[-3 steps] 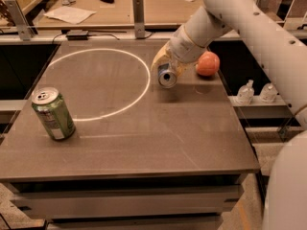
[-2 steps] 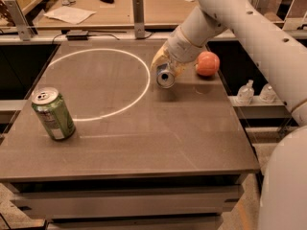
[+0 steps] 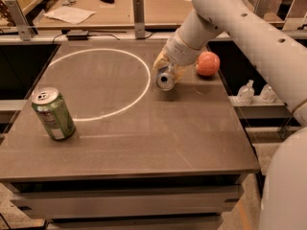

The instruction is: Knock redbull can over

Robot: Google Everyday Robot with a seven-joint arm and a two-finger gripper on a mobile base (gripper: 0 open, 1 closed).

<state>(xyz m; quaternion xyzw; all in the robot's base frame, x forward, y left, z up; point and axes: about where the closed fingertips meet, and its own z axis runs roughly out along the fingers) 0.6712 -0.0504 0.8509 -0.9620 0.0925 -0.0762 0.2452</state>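
Observation:
The redbull can (image 3: 165,82) is a slim silver can at the far middle of the table, just right of the white ring. It is tipped toward the camera, so its round silver top faces me. My gripper (image 3: 168,70) is right at the can, over and behind it, and hides most of the can's body. I cannot tell whether the can rests on the table or is held up. The white arm (image 3: 225,18) reaches in from the upper right.
A wider green can (image 3: 53,114) stands upright near the table's left front. An orange ball (image 3: 207,63) lies just right of the gripper. A white ring (image 3: 100,83) is marked on the dark table (image 3: 158,143). A cluttered bench sits behind.
The can's top has dropped slightly toward the camera with the gripper. The arm's upper part has shifted a little left. The green can and the ball have not moved.

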